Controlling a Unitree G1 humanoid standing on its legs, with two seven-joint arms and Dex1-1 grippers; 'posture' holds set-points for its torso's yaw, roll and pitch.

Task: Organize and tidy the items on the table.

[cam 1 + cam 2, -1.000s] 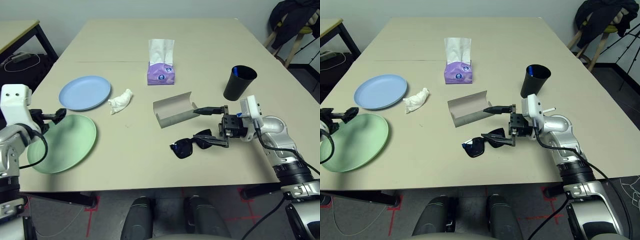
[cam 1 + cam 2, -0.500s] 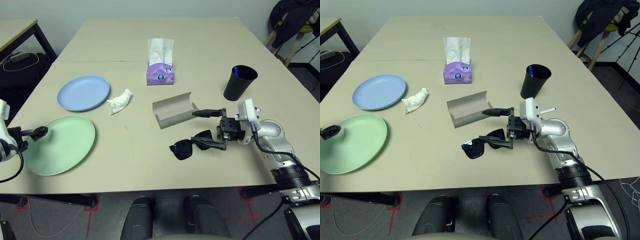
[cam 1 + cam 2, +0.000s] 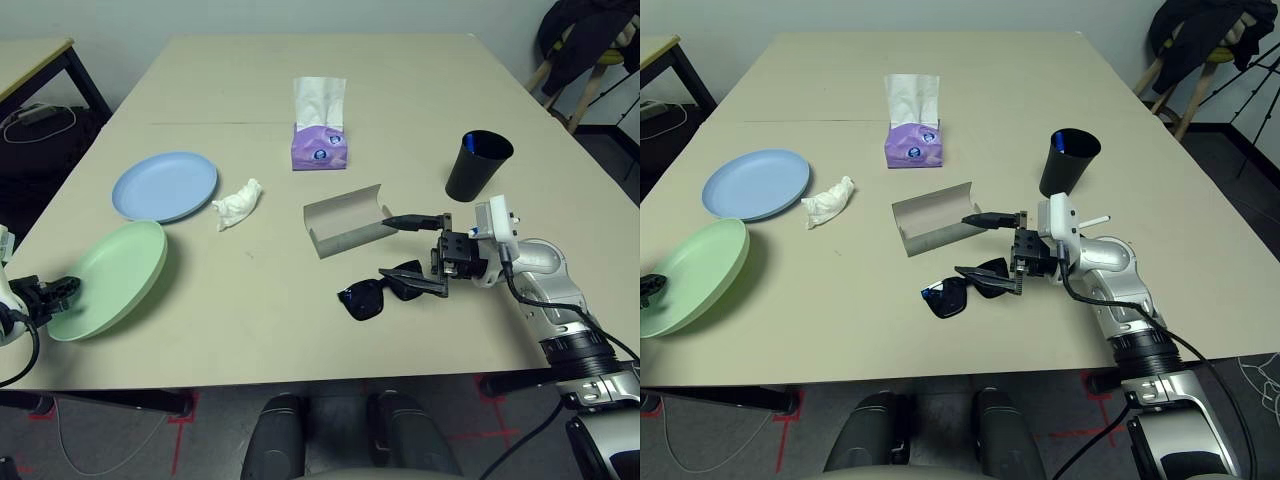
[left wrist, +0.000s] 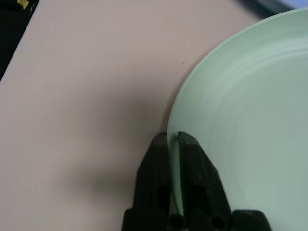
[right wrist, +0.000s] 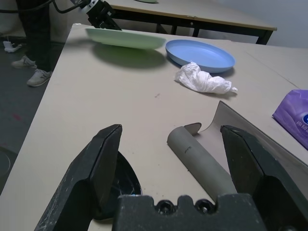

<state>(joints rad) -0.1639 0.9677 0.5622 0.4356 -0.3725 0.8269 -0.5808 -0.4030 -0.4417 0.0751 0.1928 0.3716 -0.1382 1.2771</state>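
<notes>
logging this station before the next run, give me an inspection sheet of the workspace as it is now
surface: beige table, plain matte top.
job's things: pale green plate at the near left edge, tilted, lifted off the top; pale blue plate flat behind it; crumpled tissue beside the blue plate; grey glasses case lying open; black sunglasses in front of the case; black cup upright, far right.
clutter: purple tissue box.
grippers: left gripper shut on the green plate's rim; right gripper open, one finger over the case, one at the sunglasses.
cables: black cable along the right arm.
surroundings: side table at far left; dark garment on a stool, far right.
</notes>
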